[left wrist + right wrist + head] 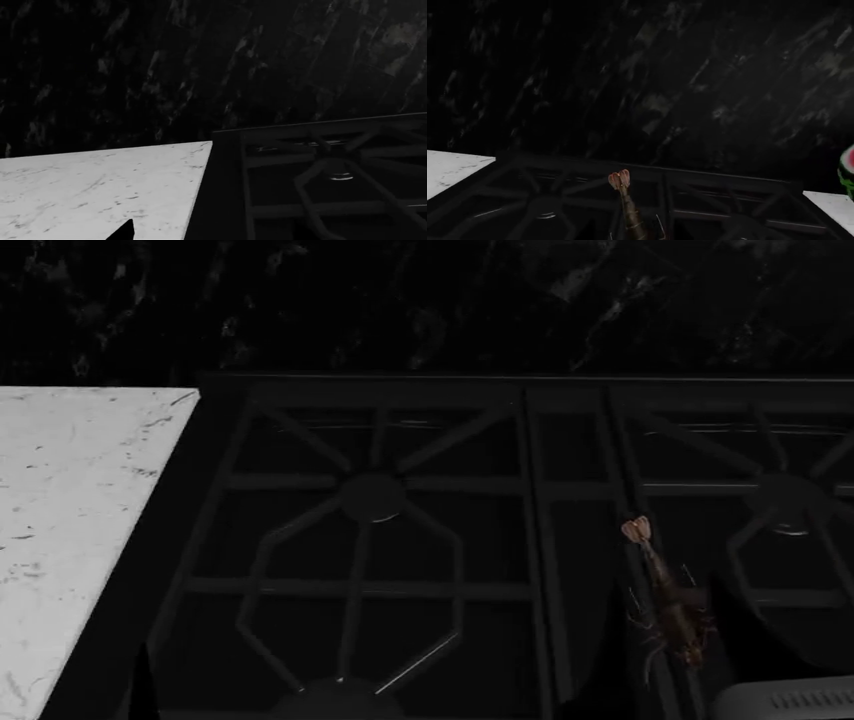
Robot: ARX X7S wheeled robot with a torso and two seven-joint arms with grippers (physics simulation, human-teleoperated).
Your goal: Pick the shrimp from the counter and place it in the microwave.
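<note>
Shrimp is hanging over the black stove, toward its right burner, long axis running tail-fan away from the robot. Right end effector appears to be gripping its lower body, though the fingers are showing only dimly. Worktop is lying right against the stove's left edge. Left end effector: state cannot be told. Microwave is not showing anywhere.

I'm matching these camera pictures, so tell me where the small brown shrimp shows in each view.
Head view: small brown shrimp at lower right, over the black gas stove, fan tail pointing away.
Right wrist view: shrimp at bottom centre, its lower part cut off.
Left wrist view: not in it.
Shared landmark: the stove grates beside the white speckled stone counter.
</note>
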